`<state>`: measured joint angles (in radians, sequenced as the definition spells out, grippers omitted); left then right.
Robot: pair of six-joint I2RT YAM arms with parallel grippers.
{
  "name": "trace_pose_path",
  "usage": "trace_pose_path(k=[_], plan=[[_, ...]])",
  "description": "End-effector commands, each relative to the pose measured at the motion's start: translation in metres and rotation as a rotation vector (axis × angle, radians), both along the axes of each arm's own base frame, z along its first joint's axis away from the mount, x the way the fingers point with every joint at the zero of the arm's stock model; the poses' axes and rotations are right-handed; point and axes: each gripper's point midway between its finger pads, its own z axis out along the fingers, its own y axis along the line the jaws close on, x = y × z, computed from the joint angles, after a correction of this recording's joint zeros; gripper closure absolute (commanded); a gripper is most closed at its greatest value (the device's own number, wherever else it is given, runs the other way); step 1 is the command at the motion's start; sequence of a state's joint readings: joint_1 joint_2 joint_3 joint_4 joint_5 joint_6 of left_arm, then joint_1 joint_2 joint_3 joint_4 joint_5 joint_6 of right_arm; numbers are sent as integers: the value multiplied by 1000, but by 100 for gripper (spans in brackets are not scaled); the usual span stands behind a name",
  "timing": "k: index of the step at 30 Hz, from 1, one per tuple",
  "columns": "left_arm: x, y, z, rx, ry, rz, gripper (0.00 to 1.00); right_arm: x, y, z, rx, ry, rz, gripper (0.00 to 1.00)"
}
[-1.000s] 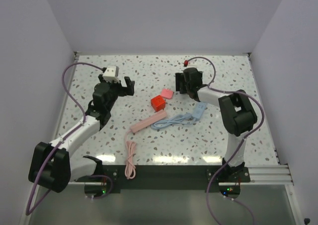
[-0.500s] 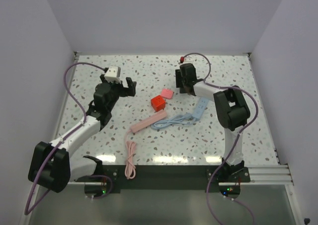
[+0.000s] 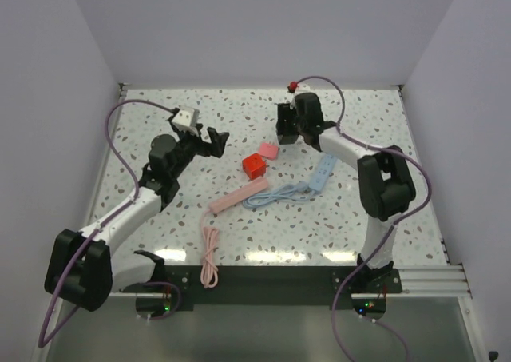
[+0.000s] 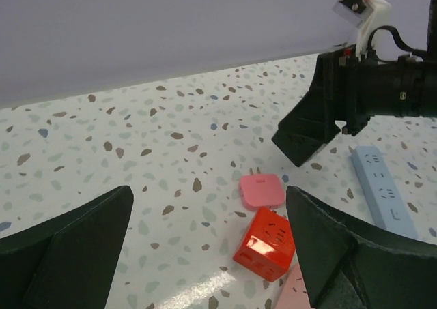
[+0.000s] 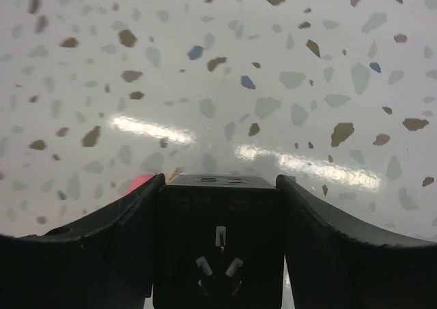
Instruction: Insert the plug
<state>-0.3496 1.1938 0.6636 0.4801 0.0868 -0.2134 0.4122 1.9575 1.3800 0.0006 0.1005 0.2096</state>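
The black plug [image 5: 218, 244] sits squarely between my right fingers [image 5: 102, 254], a boxy block whose near face shows three small slots toward my wrist camera. Both fingers press against its sides, so I am gripping it with no gap showing on either side. Past its top edge I look down on the speckled surface [image 3: 239, 114], and a sliver of pink peeks out just beside my left-hand finger there. From above, that hand hangs over the far part of the surface, just right of a small pink square [image 3: 268, 149] lying flat; I cannot tell whether the plug touches the surface. A red cube [image 3: 254, 165] stands just nearer than the pink square, tilted on one edge in my left wrist's view, its top face showing socket holes. A blue power strip [image 3: 319, 174] lies to the right of the cube with its blue cable [image 3: 275, 196] curling toward the middle, and a pink power strip [image 3: 239, 196] lies slantwise nearer my bases, its pink cable [image 3: 210, 254] looped toward the near edge. My left fingers [image 4: 75, 247] are spread wide and hold nothing, well apart from the plug, aimed across the surface with the red cube and pink square framed between them.
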Motion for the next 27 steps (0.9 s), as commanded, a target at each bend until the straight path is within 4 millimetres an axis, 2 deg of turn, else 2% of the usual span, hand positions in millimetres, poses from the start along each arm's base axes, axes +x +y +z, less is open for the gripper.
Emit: trace_pose_path(k=[1, 2, 7, 9, 11, 12, 13, 14, 15, 19, 27], plan=[[-24, -27, 45, -55, -165, -188, 0, -15, 41, 130, 267, -234, 185, 100], [-31, -30, 52, -66, -197, -217, 0, -22, 44, 133, 293, -232, 212, 100], [-68, -49, 72, -117, -280, -406, 0, -69, 70, 194, 509, -306, 427, 100], [-81, -57, 78, -150, -296, -479, 0, -86, 71, 220, 582, -371, 487, 100], [-91, -62, 89, -178, -333, -535, 0, -110, 76, 232, 671, -365, 558, 100], [-98, -68, 86, -210, -307, -590, 0, -118, 78, 249, 705, -421, 602, 100], [-102, -70, 89, -230, -312, -616, 0, -126, 80, 255, 759, -410, 620, 100], [-109, -71, 100, -252, -364, -647, 0, -136, 82, 254, 786, -398, 659, 100], [-115, -76, 97, -291, -327, -697, 0, -145, 82, 270, 838, -432, 687, 100], [-128, -80, 108, -371, -357, -773, 0, -163, 83, 278, 924, -444, 752, 100], [-118, -79, 114, -460, -344, -752, 0, -193, 83, 301, 1079, -493, 874, 100]])
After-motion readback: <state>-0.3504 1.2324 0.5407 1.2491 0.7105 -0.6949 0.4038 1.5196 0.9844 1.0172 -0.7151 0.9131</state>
